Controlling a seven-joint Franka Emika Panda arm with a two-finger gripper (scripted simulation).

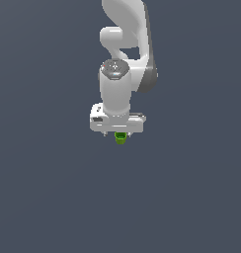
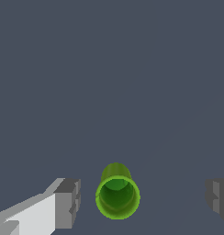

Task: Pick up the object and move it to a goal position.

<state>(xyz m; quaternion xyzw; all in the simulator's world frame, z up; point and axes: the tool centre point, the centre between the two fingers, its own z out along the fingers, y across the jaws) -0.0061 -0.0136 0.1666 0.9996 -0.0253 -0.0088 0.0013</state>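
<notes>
The object (image 1: pixel 120 138) is a tiny bright green cup with a hollow top, standing just under the white hand in the exterior view. In the wrist view the object (image 2: pixel 117 196) sits upright between the two grey fingertips (image 2: pixel 68 202), its hollow facing the camera. My gripper (image 2: pixel 142 199) is open, its fingers spread far wider than the cup. Neither finger touches the cup, and it stands closer to one finger than to the other. In the exterior view my gripper (image 1: pixel 118 133) points straight down, and the hand hides most of the fingers.
A flat, dark grey-blue surface (image 1: pixel 53 197) fills both views. The white arm (image 1: pixel 123 44) rises behind the hand towards the top of the exterior view.
</notes>
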